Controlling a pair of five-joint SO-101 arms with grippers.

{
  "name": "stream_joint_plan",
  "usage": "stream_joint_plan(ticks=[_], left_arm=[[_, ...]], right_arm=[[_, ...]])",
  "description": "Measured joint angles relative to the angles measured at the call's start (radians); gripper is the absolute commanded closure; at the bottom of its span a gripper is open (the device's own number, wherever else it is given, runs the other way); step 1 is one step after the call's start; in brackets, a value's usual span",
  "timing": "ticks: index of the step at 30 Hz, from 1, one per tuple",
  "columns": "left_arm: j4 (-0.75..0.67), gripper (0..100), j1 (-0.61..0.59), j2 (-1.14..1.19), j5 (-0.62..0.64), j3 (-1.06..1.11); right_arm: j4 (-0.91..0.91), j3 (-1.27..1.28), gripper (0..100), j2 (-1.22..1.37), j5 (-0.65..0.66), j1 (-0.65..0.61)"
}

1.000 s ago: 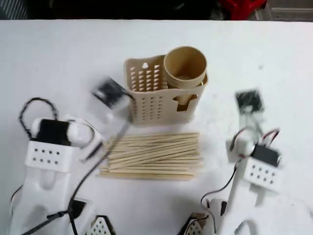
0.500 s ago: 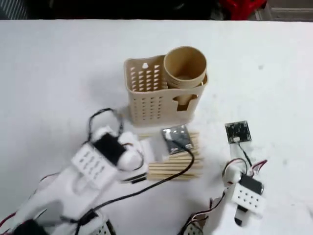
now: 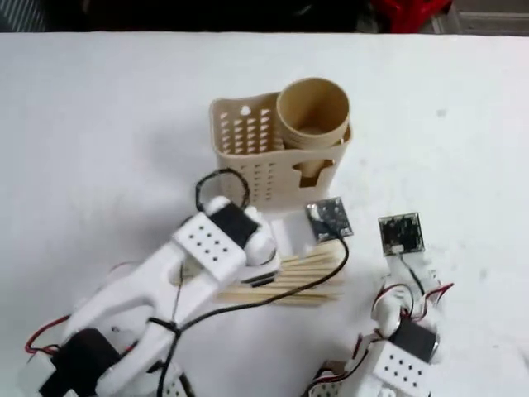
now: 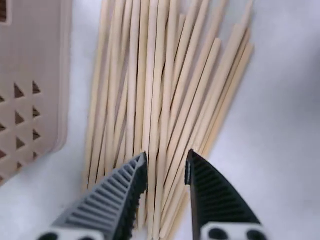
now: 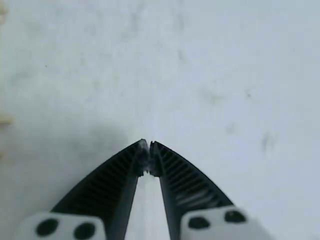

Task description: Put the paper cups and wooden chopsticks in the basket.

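A tan slotted basket (image 3: pixel 256 161) stands mid-table with paper cups (image 3: pixel 312 112) nested in its right compartment. In front of it a bundle of wooden chopsticks (image 3: pixel 310 273) lies flat on the table. My left arm (image 3: pixel 207 256) stretches from the front left across the bundle. In the left wrist view my left gripper (image 4: pixel 165 159) is open just above the chopsticks (image 4: pixel 165 80), a few sticks between its tips, with the basket wall (image 4: pixel 30 75) to one side. My right gripper (image 5: pixel 149 145) is shut, empty, over bare white table; my right arm (image 3: pixel 397 351) sits at the front right.
The white table (image 3: pixel 99 124) has free room to the left, right and behind the basket. A dark strip and a red object (image 3: pixel 409 12) lie beyond the far edge. Cables (image 3: pixel 219 178) loop off the left arm close to the basket front.
My left arm has swung from the table's left side over the chopsticks and lowered onto them. My right arm has drawn back toward the front edge.
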Motion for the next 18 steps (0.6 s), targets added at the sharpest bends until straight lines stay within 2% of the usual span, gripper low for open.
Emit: stream_joint_plan(ticks=[7,18], left_arm=[[-0.172,86,0.0,0.066,0.031,0.08],[-0.198,86,-0.038,0.293,0.04,-0.017]], right_arm=[[0.058,0.003,98.1,-0.071,0.002,0.0],[0.127,0.003,98.0,-0.077,0.002,-0.005]])
